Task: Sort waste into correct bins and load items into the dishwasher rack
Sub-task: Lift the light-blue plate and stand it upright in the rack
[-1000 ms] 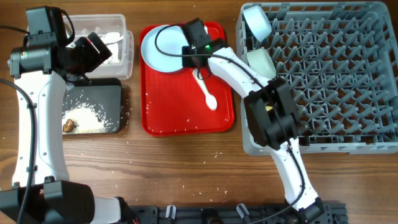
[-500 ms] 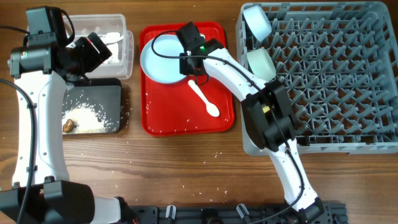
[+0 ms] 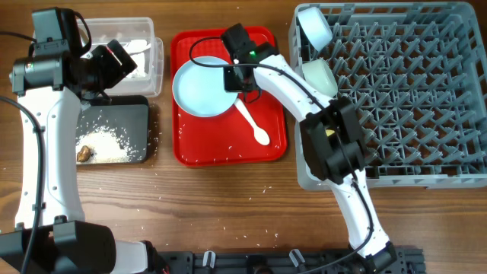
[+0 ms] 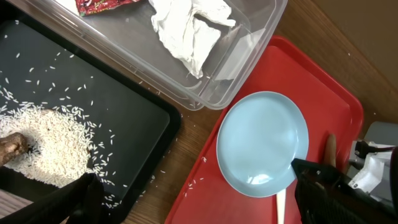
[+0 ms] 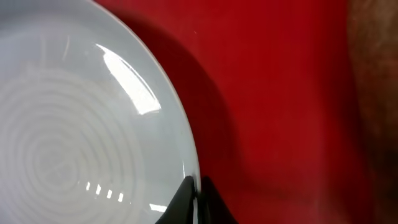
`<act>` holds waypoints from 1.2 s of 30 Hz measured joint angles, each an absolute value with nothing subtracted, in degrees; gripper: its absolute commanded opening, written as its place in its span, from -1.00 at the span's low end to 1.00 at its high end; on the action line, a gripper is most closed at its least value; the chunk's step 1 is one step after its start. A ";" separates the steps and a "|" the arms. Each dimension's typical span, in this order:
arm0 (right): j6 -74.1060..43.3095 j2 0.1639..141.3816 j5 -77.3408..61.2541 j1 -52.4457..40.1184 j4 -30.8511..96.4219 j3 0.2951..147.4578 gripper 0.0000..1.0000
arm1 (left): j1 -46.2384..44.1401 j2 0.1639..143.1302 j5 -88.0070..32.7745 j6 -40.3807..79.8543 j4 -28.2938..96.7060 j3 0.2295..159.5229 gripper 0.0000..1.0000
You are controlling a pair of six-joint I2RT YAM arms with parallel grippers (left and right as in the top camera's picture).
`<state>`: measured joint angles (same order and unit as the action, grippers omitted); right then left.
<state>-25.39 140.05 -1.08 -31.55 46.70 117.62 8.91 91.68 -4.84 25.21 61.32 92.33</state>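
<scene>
My right gripper [image 3: 237, 76] is shut on the right rim of the pale blue plate [image 3: 198, 90], over the red serving tray [image 3: 228, 152]. In the right wrist view its fingers [image 5: 196, 194] pinch the plate's edge [image 5: 81, 137]. The white spoon [image 3: 252, 122] lies on the tray beside the plate. My left gripper [image 4: 199, 205] is open and empty above the bins. The clear tub [image 4: 211, 93] holds the red-and-white wrapper [image 4: 99, 5] and crumpled paper [image 4: 186, 25]. The black tray [image 4: 124, 112] holds rice [image 4: 43, 149] and a brown lump [image 4: 12, 146]. A brown stick [image 4: 331, 149] lies on the red tray.
The grey dishwasher rack [image 3: 411, 99] fills the right side, with the pale blue bowl [image 3: 314, 27] and pale green bowl [image 3: 319, 76] standing at its left edge. Loose rice grains dot the red tray and the wood. The yellow cup is mostly hidden under my right arm.
My right gripper has drawn the plate from the tray's back left corner toward the tray's middle. The left arm has not moved.
</scene>
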 measured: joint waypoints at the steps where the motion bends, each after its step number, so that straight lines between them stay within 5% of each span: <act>1: -24.49 139.63 -0.58 -31.55 46.61 117.58 -0.91 | 8.91 91.68 -4.84 25.21 61.30 92.33 1.00; 11: -18.94 123.04 9.96 -29.91 46.87 117.47 -0.91 | 8.91 91.68 -4.84 25.21 61.32 92.33 1.00; 20: -7.40 105.30 34.61 -16.78 51.03 117.47 -0.91 | 8.91 91.68 -4.84 25.21 61.30 92.33 1.00; 30: 21.91 104.99 46.94 -9.87 56.36 114.67 -0.91 | 8.91 91.68 -4.82 25.21 61.30 92.33 1.00; 36: 26.76 109.60 49.19 -9.80 56.10 114.67 -0.91 | 8.91 91.68 -4.84 25.21 61.32 92.33 1.00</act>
